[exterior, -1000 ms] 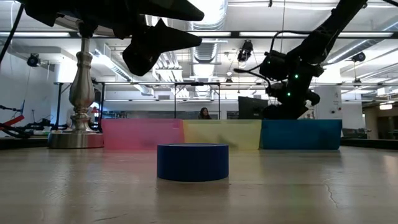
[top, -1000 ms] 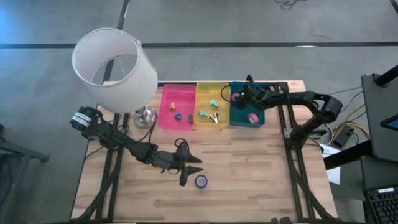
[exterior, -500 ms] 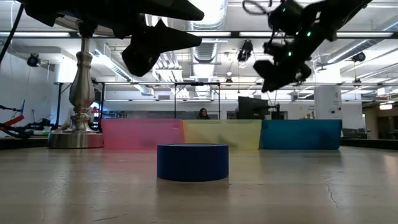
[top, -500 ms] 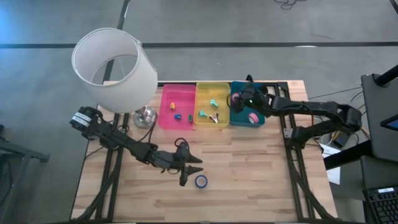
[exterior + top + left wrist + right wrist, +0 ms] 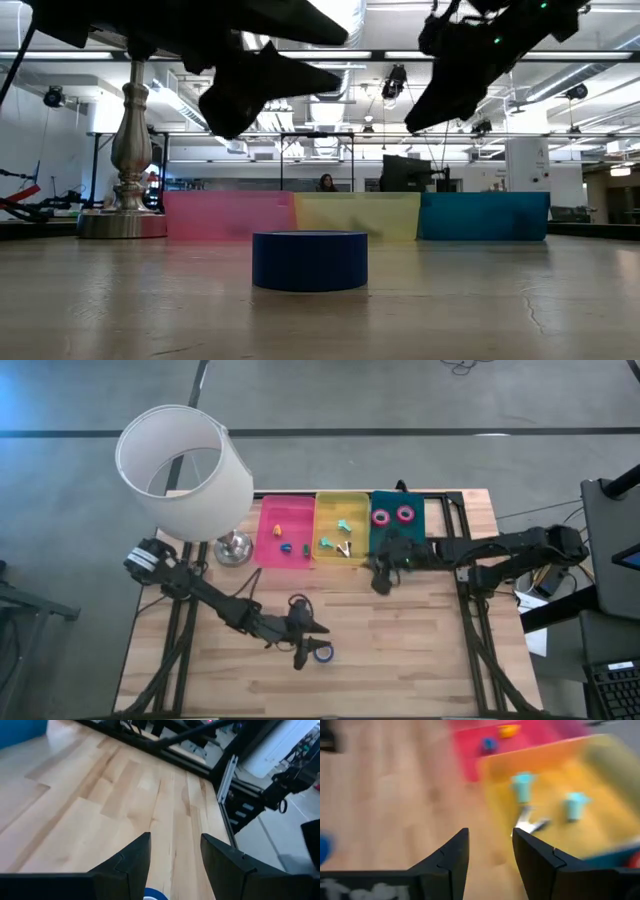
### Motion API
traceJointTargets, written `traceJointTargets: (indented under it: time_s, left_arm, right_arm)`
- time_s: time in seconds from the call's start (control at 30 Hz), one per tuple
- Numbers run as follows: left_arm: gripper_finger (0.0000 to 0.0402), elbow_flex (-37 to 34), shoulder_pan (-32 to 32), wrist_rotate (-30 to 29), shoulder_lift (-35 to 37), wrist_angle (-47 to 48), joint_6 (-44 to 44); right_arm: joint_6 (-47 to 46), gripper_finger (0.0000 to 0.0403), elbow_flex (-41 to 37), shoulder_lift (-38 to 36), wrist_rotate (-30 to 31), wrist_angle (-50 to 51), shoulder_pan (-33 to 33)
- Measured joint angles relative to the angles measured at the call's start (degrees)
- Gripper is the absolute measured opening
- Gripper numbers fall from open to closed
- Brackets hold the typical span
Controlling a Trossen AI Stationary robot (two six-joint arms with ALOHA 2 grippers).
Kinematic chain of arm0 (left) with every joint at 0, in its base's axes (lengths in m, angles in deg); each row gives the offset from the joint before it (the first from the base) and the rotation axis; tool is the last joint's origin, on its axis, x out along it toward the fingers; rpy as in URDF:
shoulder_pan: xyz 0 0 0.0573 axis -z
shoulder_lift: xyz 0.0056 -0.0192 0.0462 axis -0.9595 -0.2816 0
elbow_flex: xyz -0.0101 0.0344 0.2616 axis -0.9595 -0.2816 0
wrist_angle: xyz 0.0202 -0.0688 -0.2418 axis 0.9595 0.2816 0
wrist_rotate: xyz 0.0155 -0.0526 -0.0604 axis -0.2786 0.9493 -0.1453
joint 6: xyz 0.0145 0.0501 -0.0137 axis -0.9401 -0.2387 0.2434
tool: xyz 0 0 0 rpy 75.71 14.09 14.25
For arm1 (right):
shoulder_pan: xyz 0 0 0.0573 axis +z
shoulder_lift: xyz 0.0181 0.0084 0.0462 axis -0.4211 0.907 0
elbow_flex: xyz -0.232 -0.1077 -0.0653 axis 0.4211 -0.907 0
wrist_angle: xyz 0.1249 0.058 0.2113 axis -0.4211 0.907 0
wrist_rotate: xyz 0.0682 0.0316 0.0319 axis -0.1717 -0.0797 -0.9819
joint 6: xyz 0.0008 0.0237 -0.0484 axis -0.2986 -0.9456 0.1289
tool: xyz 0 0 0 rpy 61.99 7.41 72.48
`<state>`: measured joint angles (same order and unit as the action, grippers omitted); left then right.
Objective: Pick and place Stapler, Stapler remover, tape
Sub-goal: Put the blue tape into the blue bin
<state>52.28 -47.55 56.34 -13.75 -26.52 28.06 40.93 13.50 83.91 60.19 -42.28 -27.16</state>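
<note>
Blue tape (image 5: 322, 652) lies on the table (image 5: 420, 650), apparently just at 3 o'clock of my left gripper (image 5: 301, 651), open and empty. Descend squarely, straddling the ring. My right gripper (image 5: 381, 580), open and empty, is moving near the bins.

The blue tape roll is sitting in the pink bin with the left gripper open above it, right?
Not quite. The blue tape roll is not in the pink bin; it sits on the bare wooden table, well in front of the bins, as the high view shows. The rest holds: the left gripper is open above it.
</note>
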Motion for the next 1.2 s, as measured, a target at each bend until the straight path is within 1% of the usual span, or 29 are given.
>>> traceJointTargets:
  time_s: [0.13,0.27,0.37,0.43,0.53,0.6,0.7,0.87,1.2]
  left_arm:
    - [0.0177,3.2,0.4,0.0,-4.7,0.6,0.0]
    - [0.0177,6.7,0.5,0.1,-8.5,6.4,-0.6]
    - [0.0177,9.7,0.5,0.1,-10.2,15.4,-0.8]
    - [0.0177,11.7,0.6,0.0,-10.3,23.6,-0.5]
    - [0.0177,14.3,0.7,0.0,-10.4,34.3,1.9]
    - [0.0177,15.3,0.7,0.0,-10.4,37.9,2.6]
    - [0.0177,15.3,0.8,0.2,-10.5,38.0,2.8]
    - [0.0177,15.3,1.0,2.0,-11.7,36.5,3.5]
    - [0.0176,15.4,1.1,1.5,-14.7,33.2,3.9]
  right_arm:
    - [-1.2,0.0154,-0.6,0.0,-1.4,0.1,6.8]
    - [-3.2,0.016,-0.8,0.0,-1.7,0.1,13.3]
    - [-3.2,0.0164,-0.9,0.0,-1.7,0.3,17.6]
    - [-3.3,0.0166,-0.9,0.0,-1.7,0.4,19.9]
    - [-3.3,0.0167,-0.9,0.0,-1.7,0.4,22.4]
    - [-3.5,0.0166,-0.9,0.0,-1.7,0.4,23.6]
    - [-3.7,0.0167,-0.9,0.0,-1.7,0.4,24.8]
    - [-7.7,0.0168,-1.1,0.0,-1.6,0.3,25.6]
    - [-8.0,0.0159,-1.5,0.0,-1.6,-0.3,25.6]
